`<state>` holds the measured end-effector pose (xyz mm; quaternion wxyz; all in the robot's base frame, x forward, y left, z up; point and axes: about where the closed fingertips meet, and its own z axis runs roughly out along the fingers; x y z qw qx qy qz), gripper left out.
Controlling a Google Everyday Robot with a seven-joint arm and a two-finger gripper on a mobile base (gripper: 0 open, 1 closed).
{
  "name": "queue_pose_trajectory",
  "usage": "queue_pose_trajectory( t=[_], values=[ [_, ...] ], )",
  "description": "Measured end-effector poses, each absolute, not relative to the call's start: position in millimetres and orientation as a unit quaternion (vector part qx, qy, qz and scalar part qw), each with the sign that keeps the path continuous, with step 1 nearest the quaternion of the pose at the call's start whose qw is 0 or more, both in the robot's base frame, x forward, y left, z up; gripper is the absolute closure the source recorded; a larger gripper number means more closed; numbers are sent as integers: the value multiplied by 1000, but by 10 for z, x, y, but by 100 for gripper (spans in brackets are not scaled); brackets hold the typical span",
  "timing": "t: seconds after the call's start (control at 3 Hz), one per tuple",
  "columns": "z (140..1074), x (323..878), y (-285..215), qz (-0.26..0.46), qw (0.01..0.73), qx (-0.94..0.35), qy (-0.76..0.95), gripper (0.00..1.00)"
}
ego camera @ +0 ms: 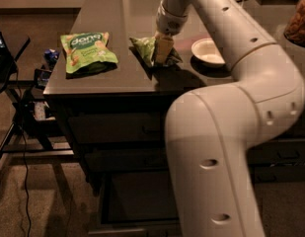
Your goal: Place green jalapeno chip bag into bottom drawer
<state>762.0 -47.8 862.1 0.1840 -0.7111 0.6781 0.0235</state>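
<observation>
The green jalapeno chip bag (143,48) lies bunched on the dark counter top (107,78), near its middle. My gripper (163,52) comes down from the arm above and is shut on the bag, which still rests on the counter. The bottom drawer (104,201) is pulled open below the counter, its dark inside showing and partly hidden by my white arm (216,147).
A brighter green "dang" bag (88,51) lies on the counter to the left. A white bowl (207,51) sits just right of the gripper. A jar of brown nuts (297,19) is at the far right. A stand and cables (19,127) are on the floor at left.
</observation>
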Motion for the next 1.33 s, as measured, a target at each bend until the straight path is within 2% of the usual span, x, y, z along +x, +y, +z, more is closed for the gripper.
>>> queue_pose_trajectory(
  t=[1.0,1.33],
  values=[
    [8751,6644,-390,54,181,-733,654,100],
    [8752,6653,-389,53,182,-733,654,100]
  ],
)
